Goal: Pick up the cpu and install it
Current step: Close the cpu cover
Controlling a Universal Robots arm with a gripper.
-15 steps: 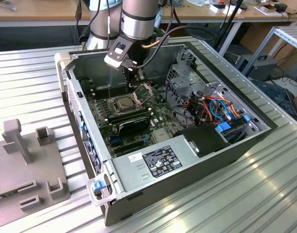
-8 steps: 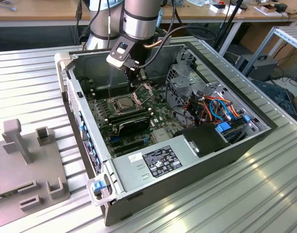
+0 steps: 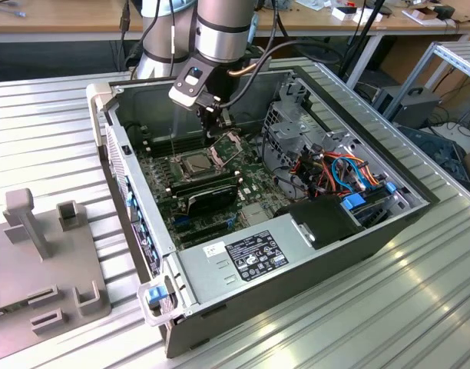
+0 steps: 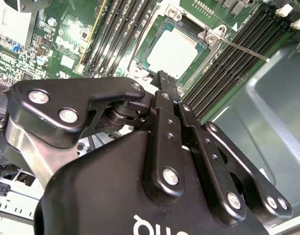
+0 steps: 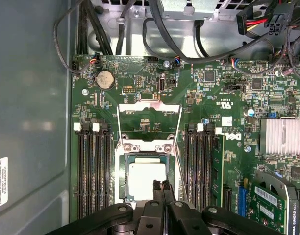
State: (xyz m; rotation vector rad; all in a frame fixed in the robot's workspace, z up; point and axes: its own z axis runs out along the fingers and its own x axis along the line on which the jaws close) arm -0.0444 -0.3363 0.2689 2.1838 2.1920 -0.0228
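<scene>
The cpu [image 5: 146,177], a small square chip with a silver-grey top, lies flat in its socket on the green motherboard; it also shows in the second wrist view [image 4: 173,52] and the exterior view [image 3: 198,162]. The socket's metal frame [image 5: 150,116] is swung open and stands up behind the chip. The thin lever [image 4: 240,49] sticks out to one side. My gripper [image 5: 161,188] hangs just above one edge of the cpu, fingers pressed together with nothing between them. Seen from outside, the gripper [image 3: 213,135] reaches down into the open computer case [image 3: 143,231].
Dark memory slots [image 5: 93,171] flank the socket on both sides. A black oblong card [image 3: 212,196] lies nearer the case front, with a power supply [image 3: 254,254] beyond it. A drive cage and coloured cables [image 3: 342,173] fill the exterior view's right. A grey fixture [image 3: 43,261] stands outside the case.
</scene>
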